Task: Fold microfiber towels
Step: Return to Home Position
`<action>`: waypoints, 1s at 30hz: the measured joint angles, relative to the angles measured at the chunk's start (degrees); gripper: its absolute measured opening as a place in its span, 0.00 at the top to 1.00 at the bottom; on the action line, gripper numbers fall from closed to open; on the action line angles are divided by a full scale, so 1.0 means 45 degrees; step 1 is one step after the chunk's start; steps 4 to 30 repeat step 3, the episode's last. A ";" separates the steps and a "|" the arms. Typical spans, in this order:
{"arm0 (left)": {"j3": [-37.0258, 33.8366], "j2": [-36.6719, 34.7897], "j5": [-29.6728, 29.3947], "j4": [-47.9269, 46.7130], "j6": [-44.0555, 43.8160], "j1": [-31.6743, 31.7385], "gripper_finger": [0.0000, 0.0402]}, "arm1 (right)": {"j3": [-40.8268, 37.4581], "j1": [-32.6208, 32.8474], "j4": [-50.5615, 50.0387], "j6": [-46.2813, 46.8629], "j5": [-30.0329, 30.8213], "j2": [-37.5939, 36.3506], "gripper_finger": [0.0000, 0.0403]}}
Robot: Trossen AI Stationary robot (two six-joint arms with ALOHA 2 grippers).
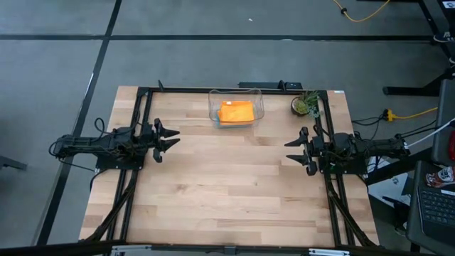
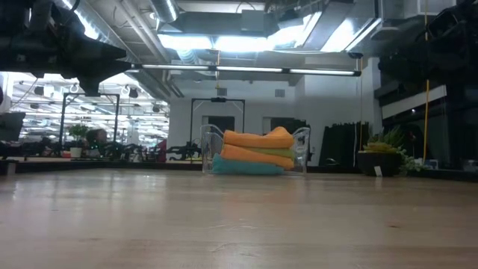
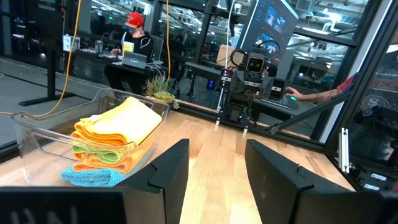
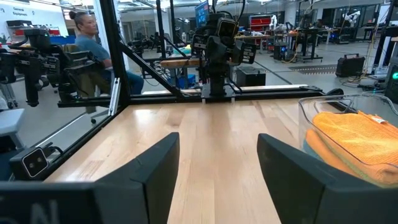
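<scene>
The microfiber towels (image 1: pixel 236 112) lie folded in a stack inside a clear plastic bin (image 1: pixel 257 104) at the table's far middle. In the low view the stack (image 2: pixel 258 153) shows orange on top, then lime green, orange, and teal at the bottom. The left wrist view shows the same stack (image 3: pixel 115 140). My left gripper (image 1: pixel 173 139) hangs open at the table's left side, pointing level toward the right. My right gripper (image 1: pixel 291 151) hangs open at the right side, pointing level toward the left. Both are far from the towels and hold nothing.
A small potted plant (image 1: pixel 306 104) stands at the far right of the table, beside the bin. A black frame (image 1: pixel 142 107) runs along the table's edges. The wooden tabletop (image 1: pixel 227 185) lies bare between the arms. People sit at desks beyond the table.
</scene>
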 joint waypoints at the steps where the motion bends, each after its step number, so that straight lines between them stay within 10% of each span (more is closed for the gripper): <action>1: 0.0000 0.0000 0.0002 -0.0002 0.0002 0.0005 0.62 | 0.0000 -0.0003 0.0001 -0.0001 0.0000 0.0000 0.46; 30: 0.0000 0.0000 -0.0003 0.0000 0.0000 0.0003 0.62 | 0.0000 -0.0003 0.0001 -0.0001 0.0000 0.0000 0.46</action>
